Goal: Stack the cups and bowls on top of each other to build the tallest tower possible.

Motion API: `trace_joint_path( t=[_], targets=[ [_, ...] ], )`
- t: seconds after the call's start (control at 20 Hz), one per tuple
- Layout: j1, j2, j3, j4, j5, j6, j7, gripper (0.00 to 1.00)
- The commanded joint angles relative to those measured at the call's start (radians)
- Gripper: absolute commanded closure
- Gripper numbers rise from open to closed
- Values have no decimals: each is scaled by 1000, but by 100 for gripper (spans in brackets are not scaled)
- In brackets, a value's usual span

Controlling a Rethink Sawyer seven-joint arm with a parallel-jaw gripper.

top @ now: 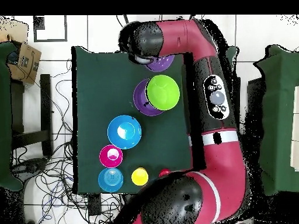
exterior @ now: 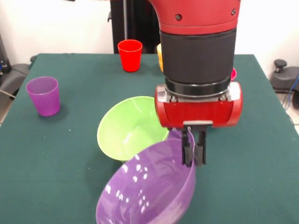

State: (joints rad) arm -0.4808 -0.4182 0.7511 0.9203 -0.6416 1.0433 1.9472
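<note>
My gripper [exterior: 194, 150] is shut on the rim of a large purple bowl [exterior: 149, 189], one finger inside and one outside. The bowl hangs tilted near the table's front edge. In the overhead view it [top: 162, 63] shows only partly under the arm. Just behind it a lime green bowl [exterior: 131, 126] lies tilted; from overhead it [top: 163, 92] rests on a second purple bowl [top: 142, 100]. A purple cup [exterior: 43, 95] stands at the left. A red cup [exterior: 130, 55] and a yellow-orange cup [exterior: 160, 57], half hidden by the arm, stand at the far edge.
Overhead, a large blue bowl [top: 124, 131], a small pink bowl [top: 111, 156], a small light blue bowl [top: 110, 179] and the yellow cup [top: 139, 176] sit toward the robot's base. The arm covers the table's middle right in the front view.
</note>
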Motion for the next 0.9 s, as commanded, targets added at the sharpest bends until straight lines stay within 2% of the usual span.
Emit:
trace_joint_path(
  t=[0.05, 0.3, 0.6, 0.9],
  targets=[
    [18, -54, -120, 155, 39, -20, 147, 100],
    [25, -59, -148, 189, 74, -17, 153, 100],
    [40, -3, -182, 187, 83, -43, 131, 100],
    [33, -50, -225, 297, 87, -112, 146, 100]
  ],
)
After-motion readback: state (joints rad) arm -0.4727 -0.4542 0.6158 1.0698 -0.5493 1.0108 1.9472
